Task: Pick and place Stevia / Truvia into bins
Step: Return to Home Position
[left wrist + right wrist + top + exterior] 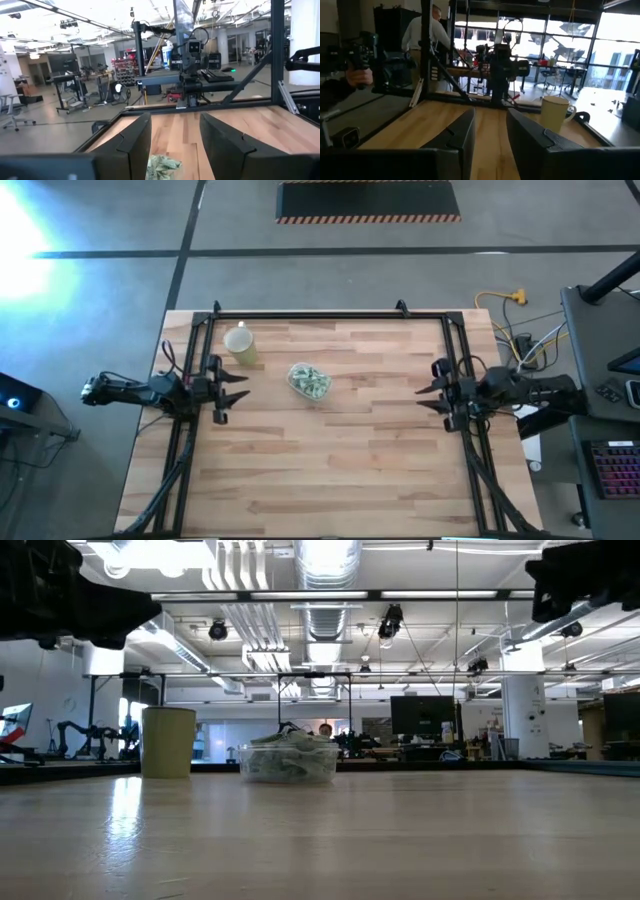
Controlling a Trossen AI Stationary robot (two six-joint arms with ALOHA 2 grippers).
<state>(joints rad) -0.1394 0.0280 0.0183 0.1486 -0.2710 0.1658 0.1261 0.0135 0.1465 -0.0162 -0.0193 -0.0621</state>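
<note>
A: Quick status. Where's the left end effector (244, 387)?
B: At the left edge of the surface (350, 470), by the black frame (300, 314), held up off the wood and pointing right twd the middle. Fingers (132, 145) are apart, nothing btwn them.
A: And the right end effector (421, 397)?
B: Mirror pos. at the right edge, facing left. Its fingers (462, 135) are apart too, w/ a slightly narrower gap, nothing held. The 2 arms are well apart, w/ most of the surface's width btwn them.
A: Sachets?
B: All the Stevia sachets (311, 382) I can see are in the clear tub (291, 377). It's a green-and-white heap that fills the tub to approx the rim in the low view.
A: Where's the tub?
B: Upright, a little left of ctr, in the far half of the surface. It's nearer the left end effector than the right one, and apart from both. In the left wrist view the heap shows btwn that arm's fingers.
A: Anything else on there?
B: A pale yellow cup (240, 343), upright, to the far-left of the tub. It's near the tub but not touching it, and just on the far side of the left end effector.
A: Background?
B: A person (427, 30) in a light shirt stands beyond the left side, seen in the right wrist view.
</note>
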